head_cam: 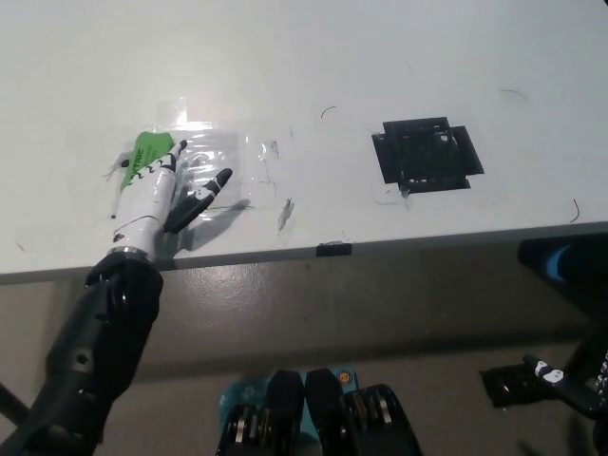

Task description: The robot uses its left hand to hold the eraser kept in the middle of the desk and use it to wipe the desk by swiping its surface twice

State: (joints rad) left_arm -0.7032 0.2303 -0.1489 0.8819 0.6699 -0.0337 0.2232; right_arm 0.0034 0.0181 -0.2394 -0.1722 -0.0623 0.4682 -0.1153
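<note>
My white left hand (155, 193) lies on the white desk (313, 66) near its front left edge, open, with a green eraser (144, 154) that pokes out past the fingers. The eraser presses flat on a patch of clear tape (204, 161) stuck to the desk. My thumb sticks out to the right of the hand. My black right hand (556, 378) shows only partly at the bottom right corner, below the desk, too little to tell its state.
A black taped square (426, 154) sits on the desk to the right of centre. Faint pen marks (328, 110) dot the surface. The desk's front edge (323, 251) runs across the picture, with floor below it.
</note>
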